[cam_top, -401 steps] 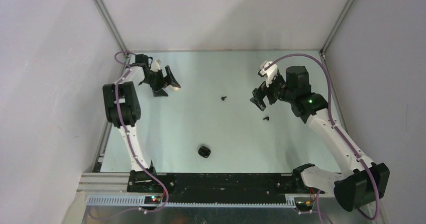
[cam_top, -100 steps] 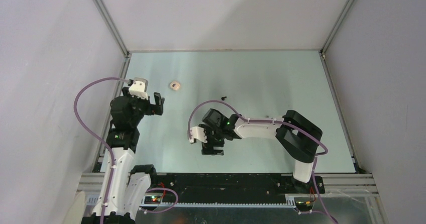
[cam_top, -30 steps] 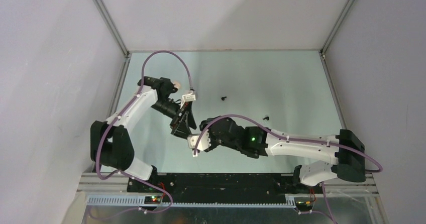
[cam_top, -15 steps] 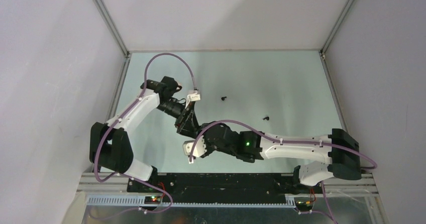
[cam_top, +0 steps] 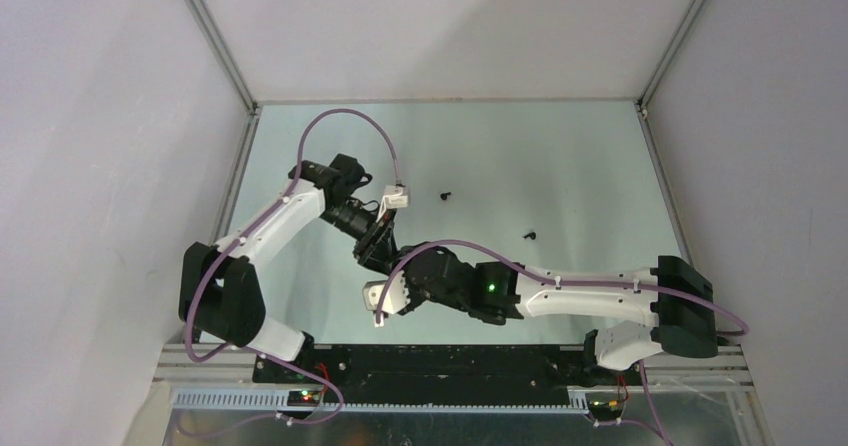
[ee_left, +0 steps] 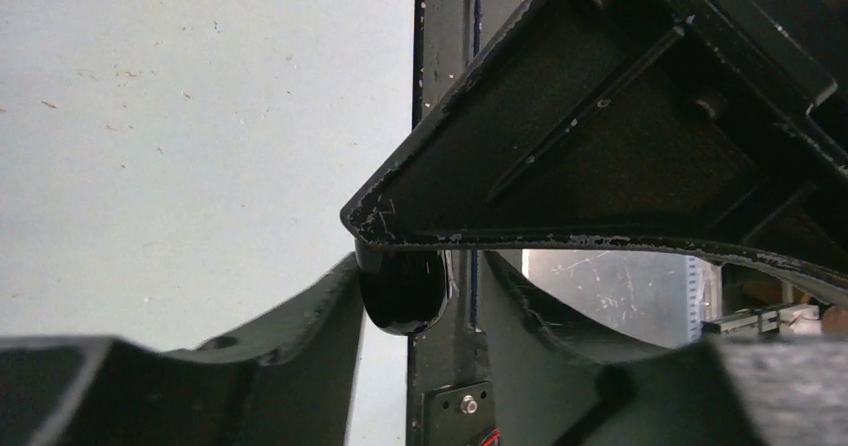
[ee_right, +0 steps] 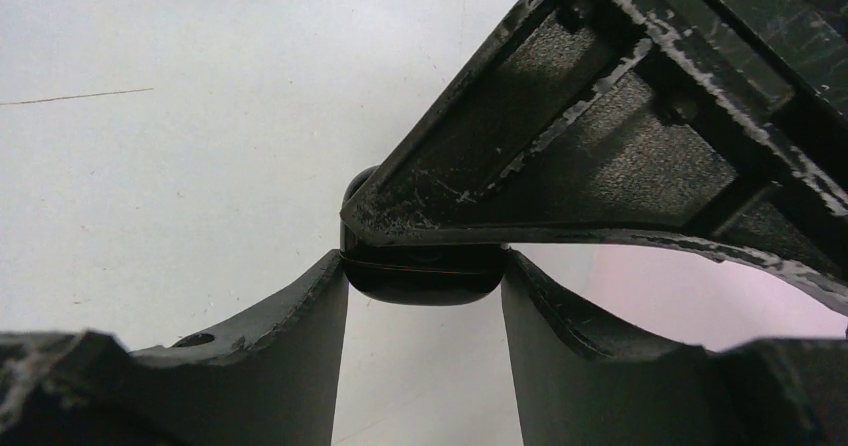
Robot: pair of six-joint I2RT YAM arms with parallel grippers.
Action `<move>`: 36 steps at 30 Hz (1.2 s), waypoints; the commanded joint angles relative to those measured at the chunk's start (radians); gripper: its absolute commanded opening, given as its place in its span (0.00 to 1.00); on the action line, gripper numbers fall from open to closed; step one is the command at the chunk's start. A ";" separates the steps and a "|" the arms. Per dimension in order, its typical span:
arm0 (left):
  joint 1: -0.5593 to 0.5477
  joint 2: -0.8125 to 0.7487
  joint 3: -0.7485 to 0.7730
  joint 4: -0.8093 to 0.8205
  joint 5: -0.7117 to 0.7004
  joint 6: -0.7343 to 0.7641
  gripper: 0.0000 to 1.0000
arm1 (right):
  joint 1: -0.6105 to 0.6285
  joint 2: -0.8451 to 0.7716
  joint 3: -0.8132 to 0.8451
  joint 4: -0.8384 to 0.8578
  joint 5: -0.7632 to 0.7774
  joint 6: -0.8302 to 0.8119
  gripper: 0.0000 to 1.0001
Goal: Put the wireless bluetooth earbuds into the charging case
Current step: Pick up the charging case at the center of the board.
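The charging case [ee_right: 420, 278] is black and glossy, and my right gripper [ee_right: 425, 296] is shut on it, both fingers against its sides. In the left wrist view the same case [ee_left: 400, 291] sits edge-on between the jaws of my left gripper [ee_left: 420, 311]. It touches the left finger, and a small gap shows before the right finger. From above, the left gripper [cam_top: 377, 254] and the right gripper [cam_top: 398, 278] meet at the table's near middle and hide the case. Two black earbuds [cam_top: 446, 195] [cam_top: 530, 235] lie apart on the table, farther back.
The right gripper's finger [ee_left: 620, 136] fills the upper right of the left wrist view, and the left gripper's finger [ee_right: 600, 136] does the same in the right wrist view. The black base rail [cam_top: 450, 361] runs along the near edge. Metal posts stand at the back corners.
The left gripper has moved right and down to the right gripper, and its jaws have narrowed around the case. The right arm has shifted slightly left, its gripper now shut on the case.
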 commanded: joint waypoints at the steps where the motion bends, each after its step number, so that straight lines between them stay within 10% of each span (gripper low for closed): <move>1: -0.009 -0.020 -0.004 0.008 -0.006 0.006 0.47 | 0.007 -0.008 0.010 0.045 0.019 0.012 0.44; 13: -0.010 -0.008 0.007 -0.016 0.002 0.035 0.07 | 0.018 -0.004 0.010 0.058 0.041 0.013 0.52; 20: -0.011 -0.028 0.002 -0.008 -0.005 0.041 0.03 | 0.004 -0.031 0.011 0.032 0.013 0.049 0.97; 36: -0.007 -0.257 0.053 0.160 -0.177 -0.125 0.04 | -0.401 -0.276 0.225 -0.401 -0.877 0.310 0.99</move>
